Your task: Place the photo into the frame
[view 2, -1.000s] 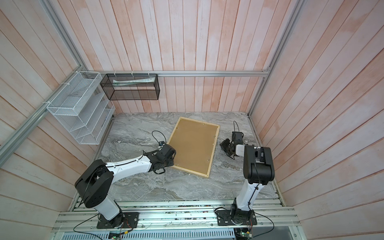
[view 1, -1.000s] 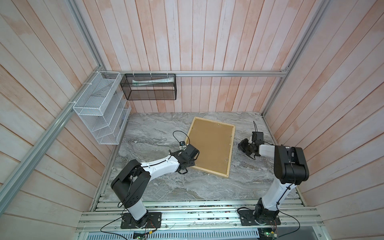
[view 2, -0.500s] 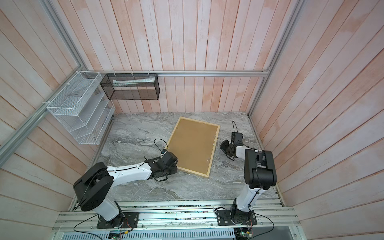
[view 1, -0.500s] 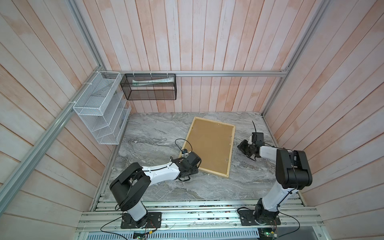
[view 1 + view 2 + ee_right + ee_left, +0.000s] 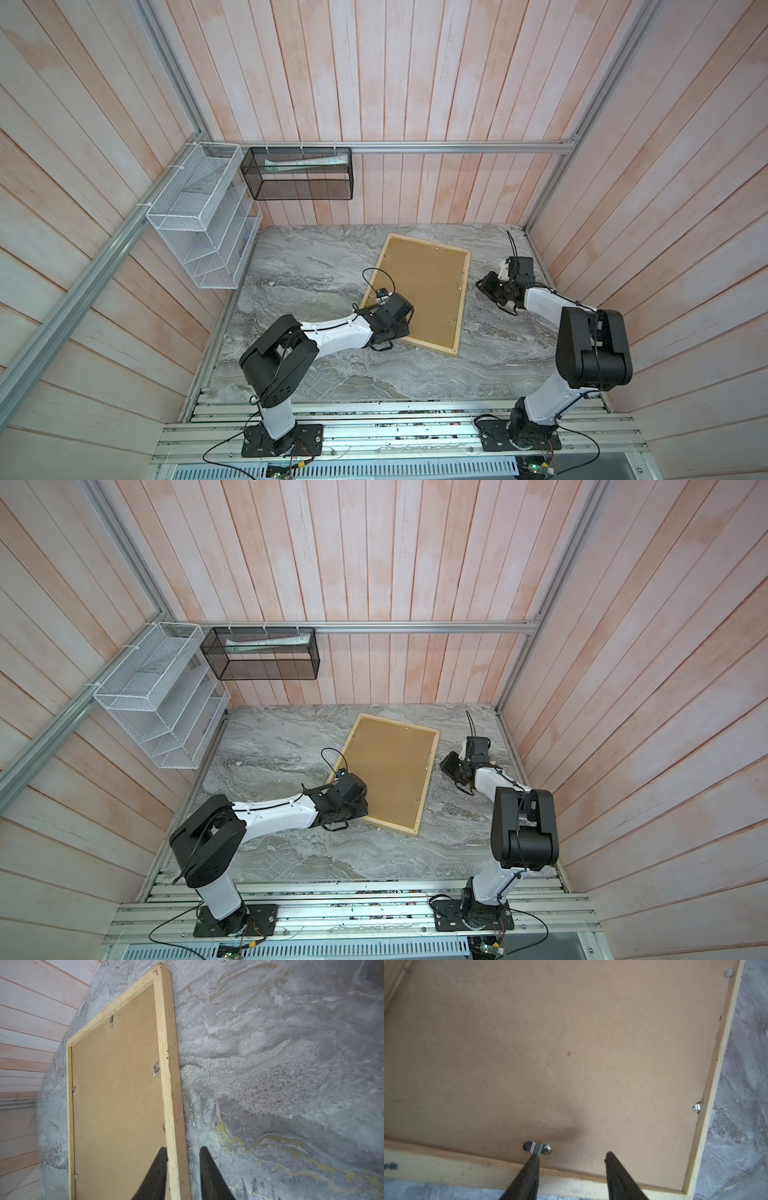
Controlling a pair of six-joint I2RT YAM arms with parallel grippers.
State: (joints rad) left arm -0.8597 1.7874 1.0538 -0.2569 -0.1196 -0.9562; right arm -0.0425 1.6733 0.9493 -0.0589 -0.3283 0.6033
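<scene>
Right of the surface's centre, toward its back edge, the frame [image 5: 168, 1084] lies face down on the table [image 5: 316, 266], with the brown backing board [image 5: 419, 286] seated inside its rails. The photo shows in no view; I judge it lies beneath the board, but cannot confirm this.

Step in hand, by my judgement: securing the back. My left gripper [image 5: 572, 1155] stands about half open and holds nothing. One fingertip [image 5: 535, 1160] appears to touch the metal clip [image 5: 537, 1148] beside the frame's near rail. The next move calls for working that clip so it bears on the board, without shifting the frame.

My right gripper [image 5: 183, 1147] is parted narrowly and empty, one finger above the board's margin, the other outside the right-hand rail, above the table.

Left arm: low, stretched from the surface's near-left corner. Right arm: elbow raised, forearm reaching back along the surface's right edge.
</scene>
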